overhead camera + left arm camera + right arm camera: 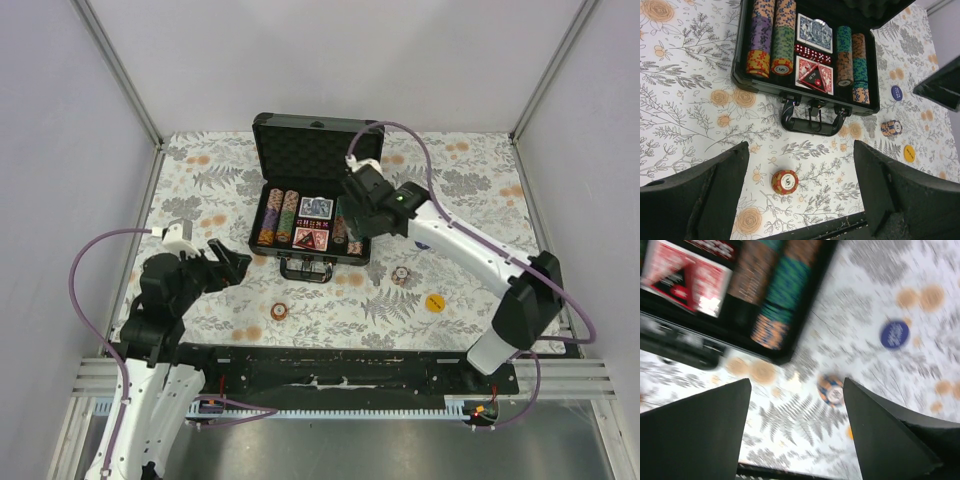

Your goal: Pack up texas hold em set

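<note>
The black case [310, 148] lies open mid-table, its foam lid propped at the back. Rows of striped chips, a blue deck, a red deck with a triangular button and red dice fill its tray [740, 55]. A red and yellow chip stack [279, 311] stands loose in front of the case. My left gripper [235, 265] is open and empty above it; the stack [785, 181] shows between its fingers. My right gripper [352, 225] is open and empty over the case's right end. An orange and blue chip stack [831, 390] shows between its fingers in a blurred view.
A yellow round button [434, 302] lies front right, near the orange and blue stack [400, 275]. A blue round button [896, 92] lies right of the case and also shows in the right wrist view [894, 334]. The case handle [812, 122] faces the arms. Walls enclose the table.
</note>
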{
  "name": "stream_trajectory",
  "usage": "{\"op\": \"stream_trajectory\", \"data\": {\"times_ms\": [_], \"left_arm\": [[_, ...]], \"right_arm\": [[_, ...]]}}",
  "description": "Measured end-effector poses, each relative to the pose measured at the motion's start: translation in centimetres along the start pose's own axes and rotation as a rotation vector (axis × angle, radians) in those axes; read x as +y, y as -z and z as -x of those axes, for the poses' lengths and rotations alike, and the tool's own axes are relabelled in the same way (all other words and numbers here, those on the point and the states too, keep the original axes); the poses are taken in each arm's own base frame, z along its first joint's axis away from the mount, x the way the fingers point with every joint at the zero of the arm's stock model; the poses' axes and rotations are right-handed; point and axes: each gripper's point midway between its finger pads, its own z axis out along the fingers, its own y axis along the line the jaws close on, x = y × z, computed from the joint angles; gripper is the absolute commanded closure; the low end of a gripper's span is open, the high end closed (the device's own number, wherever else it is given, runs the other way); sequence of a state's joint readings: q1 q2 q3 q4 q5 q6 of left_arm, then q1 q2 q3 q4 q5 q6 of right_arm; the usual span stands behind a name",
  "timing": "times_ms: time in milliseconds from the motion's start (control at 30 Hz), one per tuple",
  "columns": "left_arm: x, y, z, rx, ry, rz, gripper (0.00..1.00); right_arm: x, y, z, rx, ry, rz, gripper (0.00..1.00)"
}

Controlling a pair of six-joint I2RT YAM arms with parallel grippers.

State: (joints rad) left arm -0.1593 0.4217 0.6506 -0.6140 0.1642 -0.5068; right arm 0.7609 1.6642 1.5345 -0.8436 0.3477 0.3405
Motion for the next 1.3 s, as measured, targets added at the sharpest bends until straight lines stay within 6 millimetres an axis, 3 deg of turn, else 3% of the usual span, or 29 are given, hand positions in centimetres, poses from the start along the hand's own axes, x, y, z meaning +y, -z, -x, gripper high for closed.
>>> {"op": "stream_trajectory", "data": {"times_ms": [233,500,600,733,900,1133,1300], "left_arm": [[0.3,-0.5,-0.4,0.030,0.005,0.013,0.09],[0.5,-0.9,-0.8,0.055,0.011,0.026,0.09],[0.6,-1.0,-0.9,0.060,0.013,0.028,0.09],[0.6,-1.1,-1.0,0.069,0.014,0.032,0.09],[0.7,-1.1,-1.0,0.071,0.015,0.032,0.09],[0.7,-1.1,-1.1,0.072,0.016,0.033,0.10],[0.7,-1.1,-1.1,0.072,0.016,0.033,0.10]], "right_arm": [[-6.5,0.8,-7.0,0.157,-0.109,-0.118,0.02],[-8.5,-0.1,-11.4,0.258,-0.216,-0.124,0.03],[-8.9,-0.9,-12.8,0.287,-0.251,-0.125,0.09],[-8.2,-1.8,-13.8,0.303,-0.279,-0.077,0.18],[-6.7,-2.2,-12.4,0.251,-0.276,0.006,0.30],[-3.8,-2.2,-11.4,0.205,-0.162,0.069,0.32],[-0.6,-3.4,-12.5,0.233,-0.077,0.081,0.32]]}}
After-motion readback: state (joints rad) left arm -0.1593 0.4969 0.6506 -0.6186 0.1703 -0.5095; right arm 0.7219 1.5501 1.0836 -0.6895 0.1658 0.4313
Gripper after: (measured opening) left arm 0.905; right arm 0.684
